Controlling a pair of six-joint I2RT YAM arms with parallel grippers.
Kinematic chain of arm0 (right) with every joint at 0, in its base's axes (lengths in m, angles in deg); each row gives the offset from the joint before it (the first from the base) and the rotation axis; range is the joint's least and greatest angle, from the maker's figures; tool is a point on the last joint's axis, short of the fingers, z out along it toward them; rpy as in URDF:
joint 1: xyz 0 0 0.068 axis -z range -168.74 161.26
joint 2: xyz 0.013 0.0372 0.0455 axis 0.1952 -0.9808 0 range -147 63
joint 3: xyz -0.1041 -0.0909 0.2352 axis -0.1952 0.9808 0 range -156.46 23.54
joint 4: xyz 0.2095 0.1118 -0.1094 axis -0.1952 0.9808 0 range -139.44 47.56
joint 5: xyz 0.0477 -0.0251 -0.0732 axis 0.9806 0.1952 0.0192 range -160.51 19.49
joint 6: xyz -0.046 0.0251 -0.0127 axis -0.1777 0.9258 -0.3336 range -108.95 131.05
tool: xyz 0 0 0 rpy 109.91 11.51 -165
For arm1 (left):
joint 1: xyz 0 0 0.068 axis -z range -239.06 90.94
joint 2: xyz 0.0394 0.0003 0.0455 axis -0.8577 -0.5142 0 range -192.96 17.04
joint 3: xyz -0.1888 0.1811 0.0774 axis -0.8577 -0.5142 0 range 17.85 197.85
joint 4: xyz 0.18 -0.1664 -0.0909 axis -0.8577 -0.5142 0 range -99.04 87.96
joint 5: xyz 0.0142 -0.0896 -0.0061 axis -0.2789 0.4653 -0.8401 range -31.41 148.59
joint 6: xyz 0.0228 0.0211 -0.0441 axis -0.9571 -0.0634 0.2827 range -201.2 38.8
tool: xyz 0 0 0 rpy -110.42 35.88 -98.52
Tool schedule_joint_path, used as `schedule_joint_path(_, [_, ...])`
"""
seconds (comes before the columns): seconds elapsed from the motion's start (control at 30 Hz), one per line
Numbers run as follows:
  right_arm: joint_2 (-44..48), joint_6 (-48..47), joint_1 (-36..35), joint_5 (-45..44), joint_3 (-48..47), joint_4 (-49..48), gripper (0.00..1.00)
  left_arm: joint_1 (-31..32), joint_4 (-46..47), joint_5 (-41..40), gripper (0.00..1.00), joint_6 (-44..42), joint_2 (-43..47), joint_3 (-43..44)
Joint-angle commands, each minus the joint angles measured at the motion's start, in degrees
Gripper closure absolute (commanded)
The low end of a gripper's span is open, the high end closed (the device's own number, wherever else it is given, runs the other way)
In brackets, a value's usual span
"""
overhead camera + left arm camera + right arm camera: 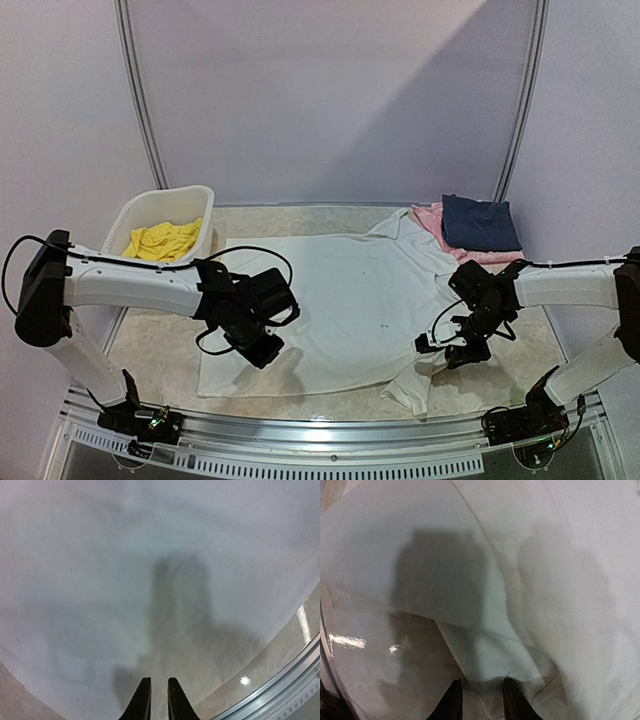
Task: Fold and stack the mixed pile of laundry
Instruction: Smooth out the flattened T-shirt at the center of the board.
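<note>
Glossy beige tabletop (pixel 150 350), pale lilac walls (pixel 330 90), white T-shirt (pixel 350 300) spread flat mid-table, yellow shorts (pixel 165 240) in white basket (pixel 203 197) far left, my left gripper (pixel 159 682) narrowly parted over the shirt's near-left corner, my right gripper (pixel 480 684) slightly wider over the near-right sleeve, both empty.

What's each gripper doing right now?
Left gripper: barely open, empty, above the white T-shirt.
Right gripper: open, empty, over the T-shirt's folded edge.

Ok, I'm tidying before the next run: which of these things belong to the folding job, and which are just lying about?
Job: white T-shirt spread on the table; yellow shorts; folded navy garment on folded pink garment; white basket holding the shorts.
Lying about: nothing.
</note>
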Motion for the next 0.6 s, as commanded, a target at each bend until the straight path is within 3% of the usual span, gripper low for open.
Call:
schedule_joint_path(0.0, [-2.8, -1.5, -0.7, -4.8, 2.1, -5.0, 0.74, -0.4, 1.1, -0.9, 0.88, 2.2, -0.3, -3.3])
schedule_joint_path(0.17, [-0.8, -4.3, -0.7, -8.1, 4.4, -1.4, 0.99, -1.7, 1.3, -2.3, 0.90, 2.2, 0.4, -5.6])
schedule_joint_path(0.37, [13.1, -10.2, -0.7, -11.0, 5.7, 13.7, 1.00, -3.4, 0.8, -4.2, 1.00, 1.5, 0.0, -7.5])
schedule_joint_path(0.57, [24.2, -16.0, -0.6, -15.6, 5.5, 24.4, 1.00, -4.5, 1.5, -5.0, 1.00, 1.5, -1.3, -9.2])
